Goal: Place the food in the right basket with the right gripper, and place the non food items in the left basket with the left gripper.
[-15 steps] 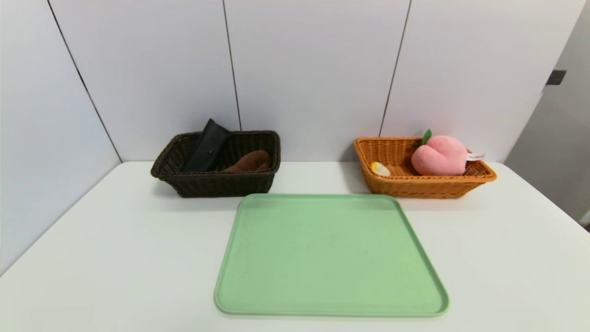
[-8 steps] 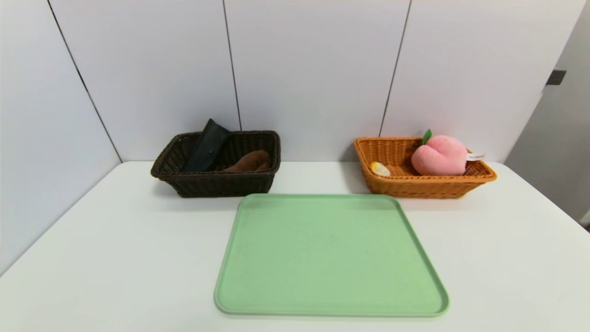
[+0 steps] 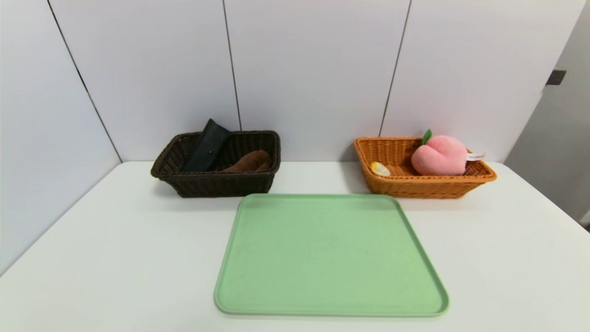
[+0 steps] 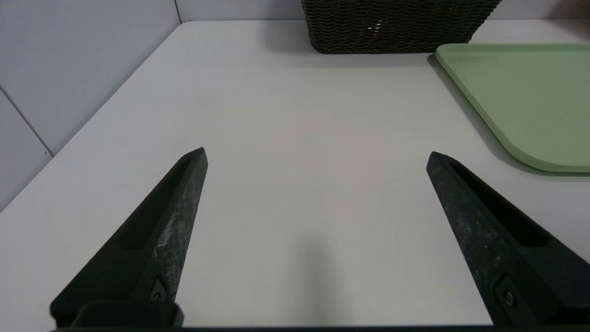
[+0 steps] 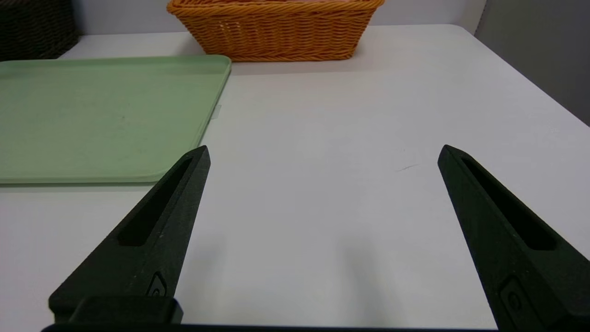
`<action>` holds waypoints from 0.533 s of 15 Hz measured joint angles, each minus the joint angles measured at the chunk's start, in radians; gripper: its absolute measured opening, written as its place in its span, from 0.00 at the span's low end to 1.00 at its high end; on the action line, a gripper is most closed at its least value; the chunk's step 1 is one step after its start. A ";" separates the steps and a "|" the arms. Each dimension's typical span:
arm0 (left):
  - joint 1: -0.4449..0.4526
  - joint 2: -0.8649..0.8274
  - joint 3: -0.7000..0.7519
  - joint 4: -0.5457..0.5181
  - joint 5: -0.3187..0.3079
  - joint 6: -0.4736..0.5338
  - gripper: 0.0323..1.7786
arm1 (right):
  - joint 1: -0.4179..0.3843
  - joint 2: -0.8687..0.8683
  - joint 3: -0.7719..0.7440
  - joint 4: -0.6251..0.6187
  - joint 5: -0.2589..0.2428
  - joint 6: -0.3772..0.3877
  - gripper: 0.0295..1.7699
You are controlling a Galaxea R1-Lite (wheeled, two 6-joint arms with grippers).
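I read no label text: peach (image 3: 439,155) tag too small | woven baskets, smooth green tray (image 3: 329,253) | both grippers' jaws wide apart, empty

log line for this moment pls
tray bare | peach in orange basket | left gripper open, parked | right gripper open, parked

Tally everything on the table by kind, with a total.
Baskets: 2, a dark brown basket and an orange basket.
Trays: 1, a green tray, bare.
Items in the dark brown basket: 2, a black case and a brown item.
Items in the orange basket: 2, a pink plush peach and a small yellow-white piece.
Total: 7.
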 joint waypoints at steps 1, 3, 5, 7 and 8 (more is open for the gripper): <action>0.000 0.000 0.000 0.000 0.000 -0.001 0.95 | 0.000 0.000 0.000 0.000 0.000 0.000 0.97; 0.000 0.000 0.000 0.000 0.000 0.000 0.95 | 0.000 0.000 0.000 0.000 0.000 0.000 0.97; 0.000 0.000 0.000 0.000 0.000 0.000 0.95 | 0.000 0.000 0.000 0.000 0.000 0.000 0.97; 0.000 0.000 0.000 0.000 0.000 0.000 0.95 | 0.000 0.000 0.000 0.000 0.000 0.000 0.97; 0.000 0.000 0.000 0.000 0.000 -0.001 0.95 | 0.000 0.000 0.000 0.000 0.000 0.000 0.97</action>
